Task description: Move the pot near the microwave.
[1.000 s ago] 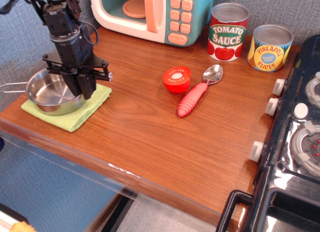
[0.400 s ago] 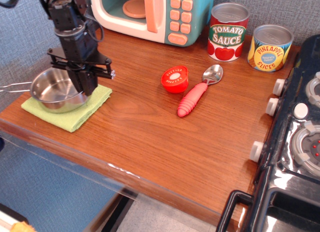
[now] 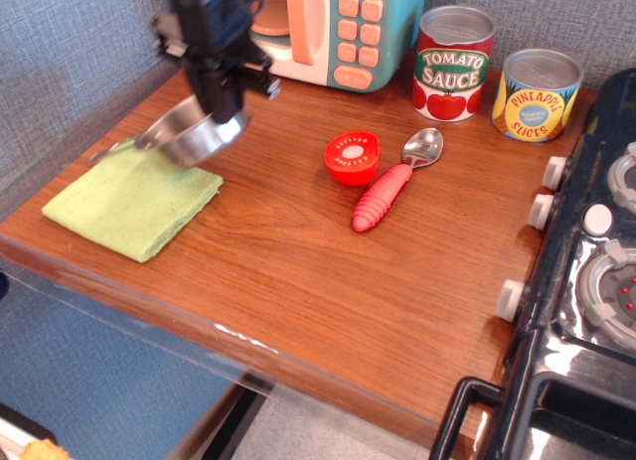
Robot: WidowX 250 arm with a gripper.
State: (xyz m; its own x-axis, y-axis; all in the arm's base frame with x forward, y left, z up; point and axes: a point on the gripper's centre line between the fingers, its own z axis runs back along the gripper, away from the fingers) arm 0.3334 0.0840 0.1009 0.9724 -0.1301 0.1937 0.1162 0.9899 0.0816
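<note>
Shiny round steel pot (image 3: pixel 189 137) hangs tilted above the wooden worktop (image 3: pixel 298 251) near its back-left corner, my black hand (image 3: pixel 221 94) clamped on its rim, just before the teal-and-cream toy microwave (image 3: pixel 328 28).

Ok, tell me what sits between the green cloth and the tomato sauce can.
In the only view, the red toy tomato half and the red-handled spoon lie between the green cloth and the tomato sauce can.

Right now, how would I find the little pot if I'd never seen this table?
Find the big teal and cream microwave at the back. Just in front, to its left, the fingers hold a tilted pot above the wood. It's the only shiny bare-metal bowl; the cans have labels.
</note>
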